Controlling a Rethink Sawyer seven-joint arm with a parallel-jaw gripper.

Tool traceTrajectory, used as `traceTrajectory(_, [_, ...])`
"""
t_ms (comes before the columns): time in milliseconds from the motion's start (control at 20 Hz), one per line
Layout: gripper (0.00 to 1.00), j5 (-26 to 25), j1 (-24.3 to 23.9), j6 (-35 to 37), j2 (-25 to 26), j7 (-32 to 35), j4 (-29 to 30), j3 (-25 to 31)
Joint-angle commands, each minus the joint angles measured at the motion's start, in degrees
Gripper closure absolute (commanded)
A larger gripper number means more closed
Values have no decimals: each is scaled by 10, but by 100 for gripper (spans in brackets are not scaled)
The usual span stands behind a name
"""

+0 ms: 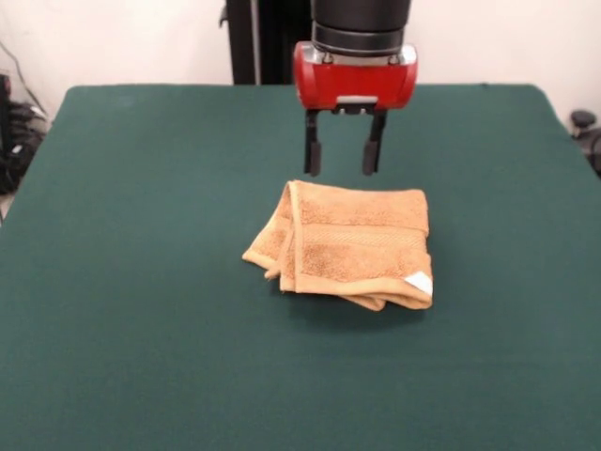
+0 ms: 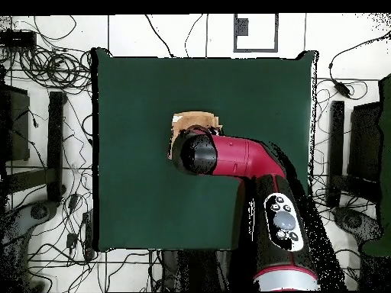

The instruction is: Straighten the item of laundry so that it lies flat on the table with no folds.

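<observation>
Near the middle of the table [image 1: 122, 282]: towel [image 1: 352, 246], orange-tan, folded over into a thick, roughly rectangular bundle with several layers stacked. Woven band across the top layer; small white tag [image 1: 419, 282] at the front right corner in the front view. Extra fold sticking out along the bundle's left side there, edges uneven.

Just behind the towel's far edge, above it: gripper [image 1: 343, 155], red housing over two dark fingers [image 1: 313, 146] pointing straight down. Fingers parted with a clear gap between them, nothing held. Tips level with the towel's far edge in the front view; well above the cloth, not touching it.

From overhead: arm [image 2: 244, 160] reaching in from the bottom right, its head covering most of the towel [image 2: 197, 120], only a tan strip showing beyond it.
</observation>
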Motion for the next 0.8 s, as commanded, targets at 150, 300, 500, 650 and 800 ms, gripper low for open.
traceTrajectory(150, [0,18,6,65,53,71,-33,24])
traceTrajectory(300, [0,19,6,68,54,71,-36,25])
traceTrajectory(500, [0,19,8,70,58,74,-44,23])
traceTrajectory(650, [0,19,8,76,62,71,-54,23])
traceTrajectory(800, [0,18,4,86,72,61,-72,27])
